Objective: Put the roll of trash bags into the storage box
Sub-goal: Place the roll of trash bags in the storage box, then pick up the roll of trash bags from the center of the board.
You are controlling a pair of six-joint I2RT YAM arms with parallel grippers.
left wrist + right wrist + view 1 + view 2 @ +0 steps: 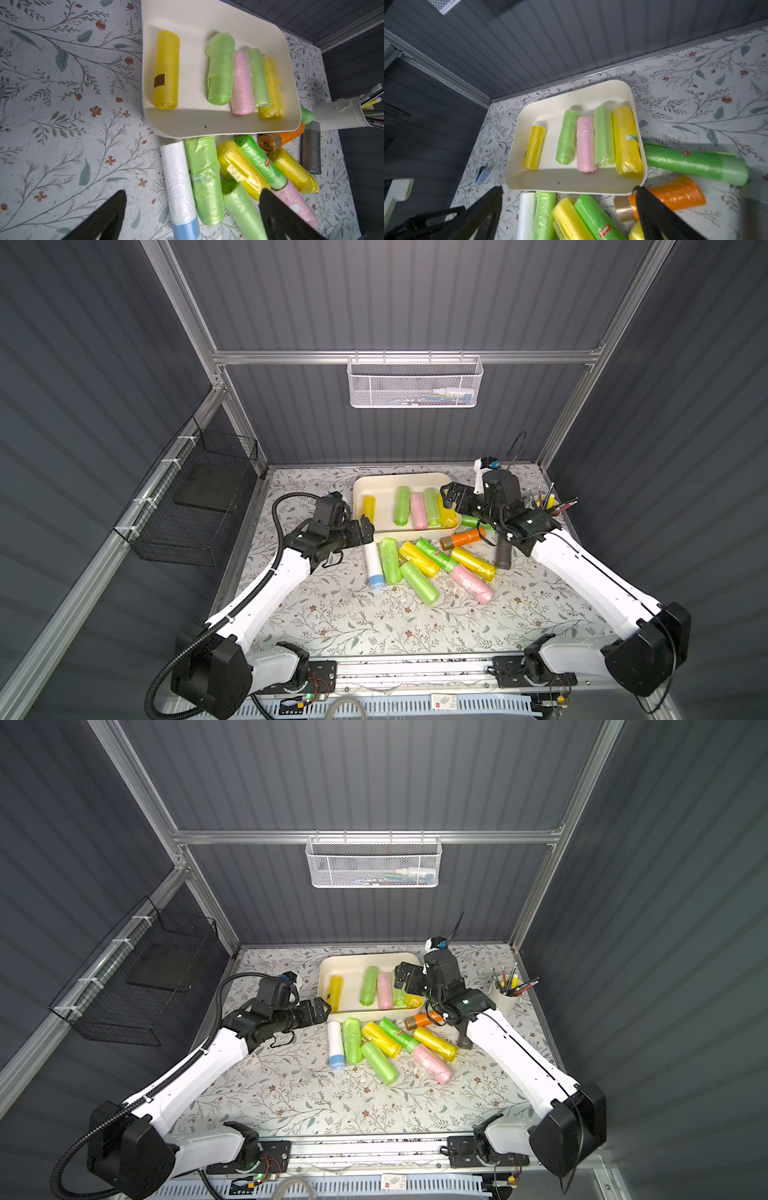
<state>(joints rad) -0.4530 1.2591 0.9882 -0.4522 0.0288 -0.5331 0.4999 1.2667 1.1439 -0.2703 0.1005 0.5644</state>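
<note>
Jaws are held apart: right gripper over the box (five rolls inside), left gripper by loose rolls, presumably to pick.

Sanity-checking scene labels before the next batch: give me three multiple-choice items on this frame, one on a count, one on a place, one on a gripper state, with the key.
1. How many rolls lie in the box? A three; B five; C seven.
2. Where is the orange roll? A in the box; B upright on the box's rim; C on the table beside the box.
3. The right gripper is: A open and empty; B shut on a roll; C shut on the box's rim.
Key: 1 B, two yellow, two green and one pink lie inside. 2 C, it lies flat just outside the box's corner. 3 A, its jaws stand wide apart, gripping nothing.
</note>
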